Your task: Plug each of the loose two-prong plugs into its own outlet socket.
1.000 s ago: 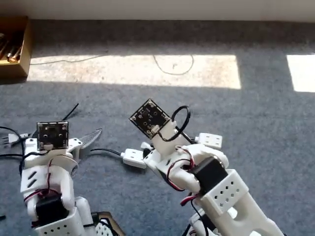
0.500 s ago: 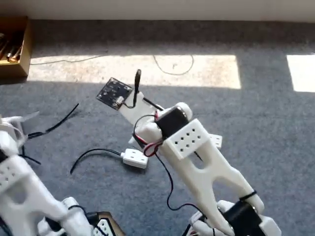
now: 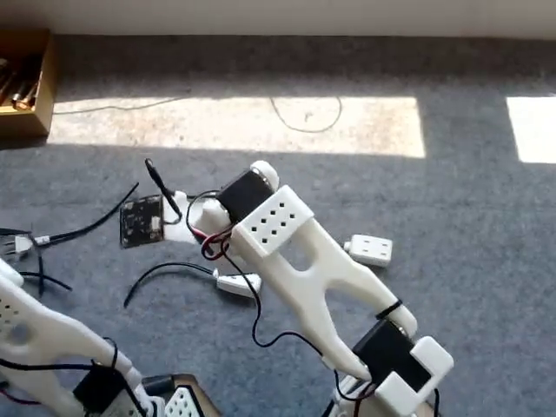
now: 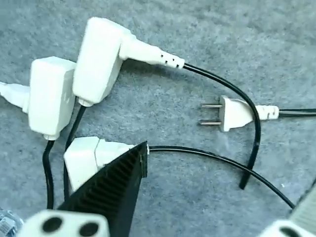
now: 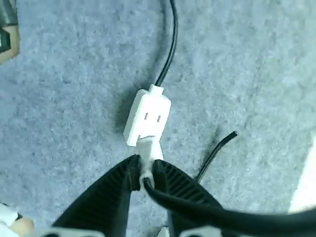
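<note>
**Location type:** an indoor carpeted room, consistent with a home or a small office. Which of the two cannot be determined.

**Evidence:**
1. The working surface is a grey short-pile carpet (image 3: pixel 486 217), not a tabletop. It runs to a pale wall base (image 3: pixel 278 13) at the far edge.
2. Daylight falls on the carpet as a bright sunlight patch (image 3: pixel 234 126), with a second patch (image 3: pixel 532 129) beside it.
3. A wooden box (image 3: pixel 24 82) stands on the carpet at the far corner.
4. A thin loose wire (image 3: pixel 304 117) lies across the sunlit area.
5. A white socket block (image 3: pixel 369 250) lies directly on the carpet.
</note>
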Robot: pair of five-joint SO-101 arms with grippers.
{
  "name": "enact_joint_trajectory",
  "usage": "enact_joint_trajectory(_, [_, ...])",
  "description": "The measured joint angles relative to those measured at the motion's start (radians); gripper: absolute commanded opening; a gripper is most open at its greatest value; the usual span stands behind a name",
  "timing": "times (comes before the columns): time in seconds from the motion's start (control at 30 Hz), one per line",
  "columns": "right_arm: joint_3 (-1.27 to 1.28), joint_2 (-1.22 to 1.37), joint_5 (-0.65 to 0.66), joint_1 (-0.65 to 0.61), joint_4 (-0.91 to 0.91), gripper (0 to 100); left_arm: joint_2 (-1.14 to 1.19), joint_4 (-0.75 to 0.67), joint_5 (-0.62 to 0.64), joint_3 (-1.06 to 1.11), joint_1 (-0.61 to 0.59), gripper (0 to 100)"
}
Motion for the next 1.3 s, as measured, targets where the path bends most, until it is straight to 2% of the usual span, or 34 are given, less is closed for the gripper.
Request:
enact_joint_trajectory(0.23, [0.089,-0.031,0.278,-0.008,0.003,0.8,0.192,0.014,-0.009,-0.207,-0.025,47])
enact_joint_trajectory(0.4, [0.089,-0.043,0.402,-0.008,0.023,0.8,0.278,0.014,-0.009,-0.299,-0.023,47])
enact_joint_trajectory(0.63, [0.146,-0.043,0.425,-0.057,-0.003,0.8,0.305,0.021,-0.011,-0.377,-0.021,47])
enact_joint_trajectory(0.73, [0.198,-0.043,0.353,-0.077,-0.091,0.7,0.305,0.021,-0.011,-0.377,-0.021,47])
enact_joint_trajectory(0.8, [0.215,-0.043,0.233,-0.078,-0.167,0.7,0.305,0.021,-0.011,-0.377,-0.021,47])
enact_joint_trajectory(0.87, [0.218,-0.043,0.049,-0.078,-0.259,0.7,0.305,0.021,-0.011,-0.377,-0.021,47])
enact_joint_trajectory(1.03, [0.218,-0.043,-0.591,0.009,-0.465,0.7,0.305,0.043,-0.011,-0.377,-0.02,47])
enact_joint_trajectory(1.2, [0.218,-0.043,-1.304,0.184,-0.516,0.7,0.307,0.049,0.009,-0.404,-0.012,47])
enact_joint_trajectory(1.27, [0.218,-0.043,-1.505,0.201,-0.509,0.7,0.305,0.049,0.009,-0.416,-0.014,47])
enact_joint_trajectory(1.3, [0.218,-0.043,-1.557,0.199,-0.485,0.7,0.305,0.049,0.009,-0.417,-0.014,47])
